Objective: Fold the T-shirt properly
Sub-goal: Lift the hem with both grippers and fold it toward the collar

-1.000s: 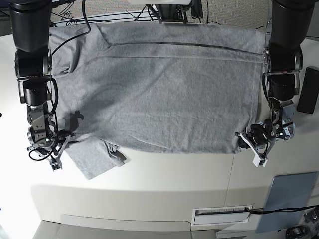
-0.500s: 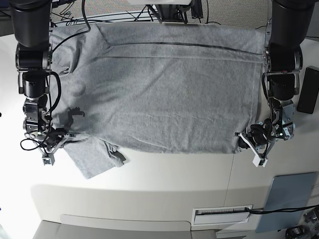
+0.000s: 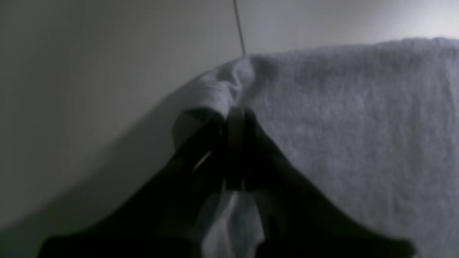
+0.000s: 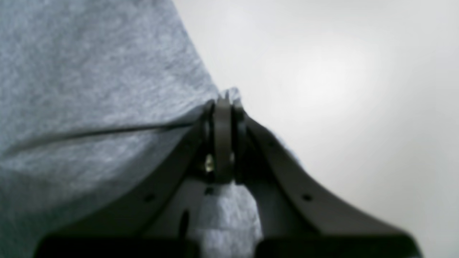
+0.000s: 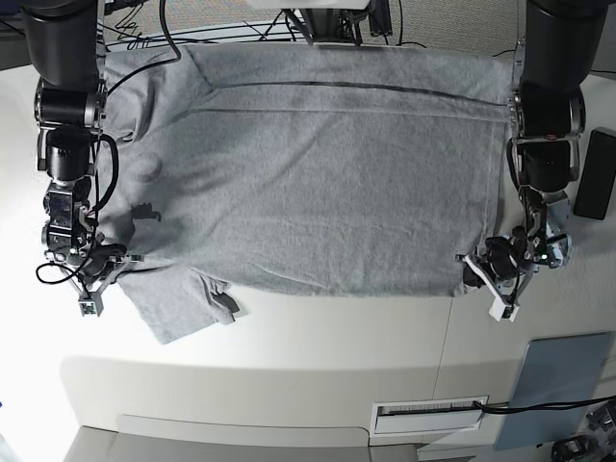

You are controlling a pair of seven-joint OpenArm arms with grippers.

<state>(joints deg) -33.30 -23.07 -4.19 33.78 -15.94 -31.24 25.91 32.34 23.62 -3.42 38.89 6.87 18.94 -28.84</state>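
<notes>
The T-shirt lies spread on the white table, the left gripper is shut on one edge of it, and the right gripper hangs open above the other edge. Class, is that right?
Not quite. The right gripper is not open: the right wrist view shows its jaws closed on the T-shirt edge. The rest holds: the left gripper is shut on the cloth too, over the white table.

One T-shirt (image 5: 318,173) is seen on one table (image 5: 289,356). Two grippers are counted, the left gripper (image 5: 478,271) and the right gripper (image 5: 108,262). One black slab (image 5: 595,175) and one grey panel (image 5: 553,390) are seen.
</notes>
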